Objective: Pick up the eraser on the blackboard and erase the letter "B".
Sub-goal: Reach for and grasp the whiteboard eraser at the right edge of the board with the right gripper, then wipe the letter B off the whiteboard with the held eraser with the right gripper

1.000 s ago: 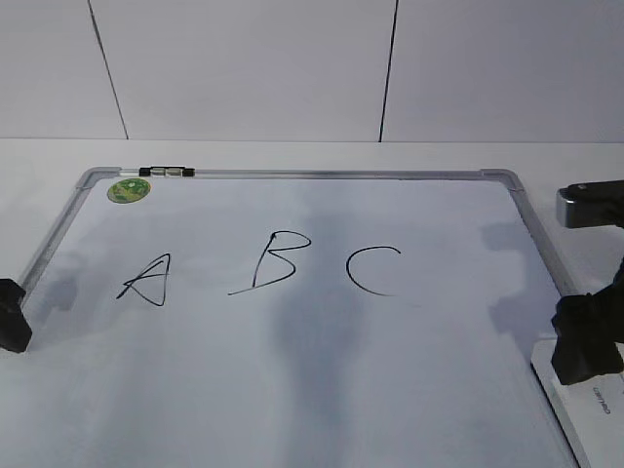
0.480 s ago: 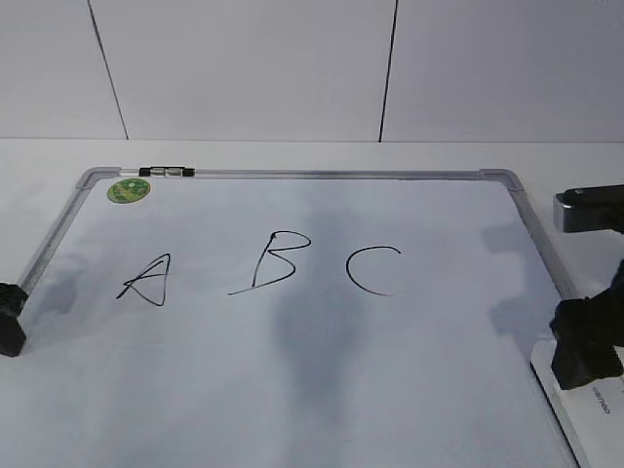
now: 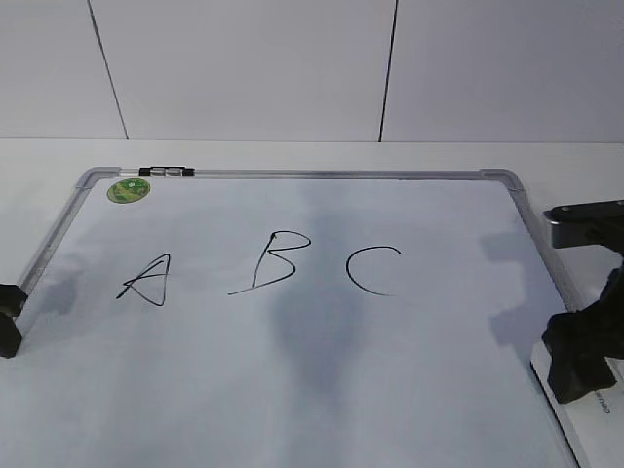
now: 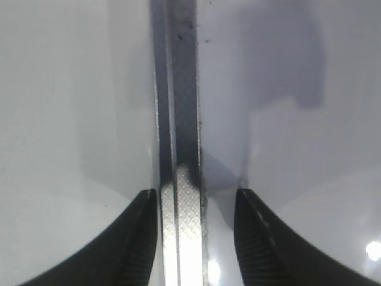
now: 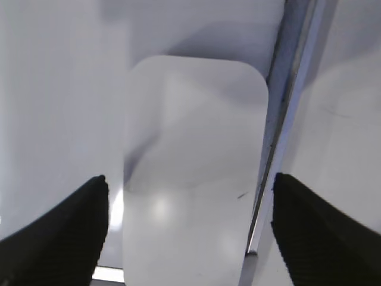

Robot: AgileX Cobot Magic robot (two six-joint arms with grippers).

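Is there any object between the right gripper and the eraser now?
No, nothing visible is between them. In the right wrist view the open right gripper has a finger on each side of the eraser, which lies on the blackboard beside its frame.

We note the blackboard (image 3: 292, 390) as white with a faint grey smear down its centre, framed in grey metal. Upper left of the frame: a round green sticker (image 3: 127, 190) with pale markings, and a small black-and-white marker (image 3: 167, 173) on the top rail. Letters "A" (image 3: 146, 280), the letter "B" (image 3: 271, 261) and "C" (image 3: 370, 270) are black strokes. The eraser (image 5: 193, 179) is plain white in the right wrist view. Both the left gripper (image 4: 193, 238) and the right gripper (image 5: 190, 232) have black fingers (image 5: 59, 232) with ribbed texture. The rail (image 4: 181, 238) between the left fingers shows a silver cross-hatched pattern.
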